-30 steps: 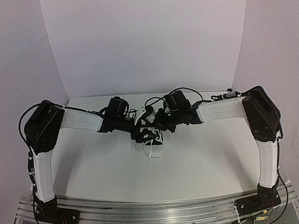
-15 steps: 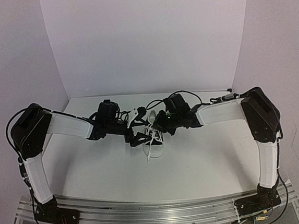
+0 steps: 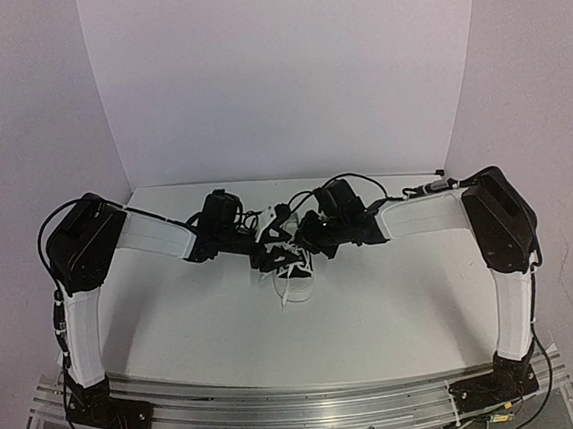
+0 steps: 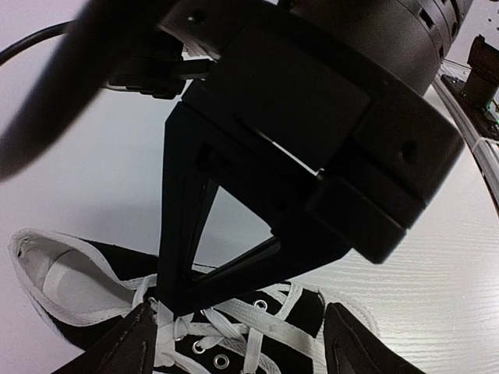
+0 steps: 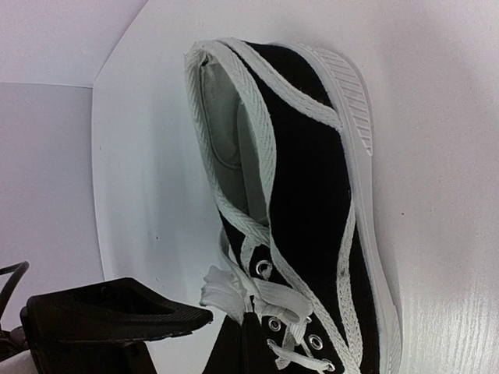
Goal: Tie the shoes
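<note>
The black sneaker [image 3: 293,261] with white sole stands mid-table, toe towards me, white laces [image 3: 291,289] trailing off its front. Both grippers meet over it. My right gripper [image 3: 294,242] is shut on a bunched piece of lace [image 5: 226,292] near the top eyelets; its jaws [image 5: 253,335] show closed at the bottom of the right wrist view, beside the sneaker [image 5: 312,195]. My left gripper [image 3: 267,252] is open, its fingers [image 4: 129,347] spread either side of the laced tongue [image 4: 257,327]. The right gripper [image 4: 168,300] shows large in the left wrist view, its tip by my left finger.
White table [image 3: 394,295] with white backdrop walls on three sides. Both forearms cross the table's far half towards the middle. Black cables [image 3: 295,192] loop behind the grippers. A metal rail [image 3: 303,404] runs along the near edge.
The left arm swung out to the left and nearer, then came back in to the sneaker. The right gripper stayed at the laces, hardly moving.
</note>
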Available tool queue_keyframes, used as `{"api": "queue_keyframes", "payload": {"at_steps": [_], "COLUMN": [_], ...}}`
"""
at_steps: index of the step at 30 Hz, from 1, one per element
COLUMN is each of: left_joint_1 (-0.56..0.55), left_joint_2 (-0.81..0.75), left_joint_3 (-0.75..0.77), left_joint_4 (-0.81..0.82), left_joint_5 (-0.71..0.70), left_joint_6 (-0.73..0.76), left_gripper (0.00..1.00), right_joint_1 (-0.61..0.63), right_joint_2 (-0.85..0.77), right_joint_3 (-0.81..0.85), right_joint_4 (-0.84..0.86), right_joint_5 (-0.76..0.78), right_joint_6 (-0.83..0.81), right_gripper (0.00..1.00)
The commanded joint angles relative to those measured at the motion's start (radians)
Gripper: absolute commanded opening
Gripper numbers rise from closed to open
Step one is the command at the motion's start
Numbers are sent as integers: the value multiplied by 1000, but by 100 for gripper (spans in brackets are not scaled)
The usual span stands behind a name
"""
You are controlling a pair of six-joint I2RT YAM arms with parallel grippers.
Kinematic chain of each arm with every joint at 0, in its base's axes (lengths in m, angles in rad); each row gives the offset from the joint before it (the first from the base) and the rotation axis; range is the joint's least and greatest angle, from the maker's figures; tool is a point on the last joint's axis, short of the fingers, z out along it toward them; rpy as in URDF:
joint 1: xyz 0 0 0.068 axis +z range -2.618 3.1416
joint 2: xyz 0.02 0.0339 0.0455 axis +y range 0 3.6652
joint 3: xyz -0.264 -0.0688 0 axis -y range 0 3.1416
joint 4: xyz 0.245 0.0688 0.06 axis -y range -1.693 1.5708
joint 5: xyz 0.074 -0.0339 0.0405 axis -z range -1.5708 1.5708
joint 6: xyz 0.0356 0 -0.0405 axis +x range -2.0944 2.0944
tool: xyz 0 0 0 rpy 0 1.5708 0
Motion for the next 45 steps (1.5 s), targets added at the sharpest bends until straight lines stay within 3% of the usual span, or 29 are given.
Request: {"api": "queue_keyframes", "payload": {"at_steps": [1,5,16,22,26,30,37,42,45], "left_joint_1": [2,2,2,3,3,3,2,3,9], "left_joint_2": [18,29,15,35,40,45,42,24,13], "left_joint_3": [53,63,37,52,63,76,78,59,55], "left_joint_4": [-14,-5,31,7,1,-11,-18,-26,-41], "left_joint_5": [-16,-64,-164,-174,-152,-136,-127,-126,-115], "left_joint_6": [-2,12,98,120,116,101,94,90,84], "left_gripper": [63,62,77,76,63,38,3,0,0], "right_joint_1": [10,13,19,22,23,23,23,19,8], "right_joint_2": [-17,-15,-1,0,7,18,19,-7,-26], "right_joint_3": [28,31,54,57,61,73,68,49,43], "right_joint_4": [30,31,32,32,32,32,34,33,33], "right_joint_5": [3,1,-17,-28,-34,-45,-46,-30,-64], "right_joint_6": [-6,-7,-16,-18,-17,-18,-14,-39,-74], "right_gripper": [0,0,0,0,0,0,0,0,17]}}
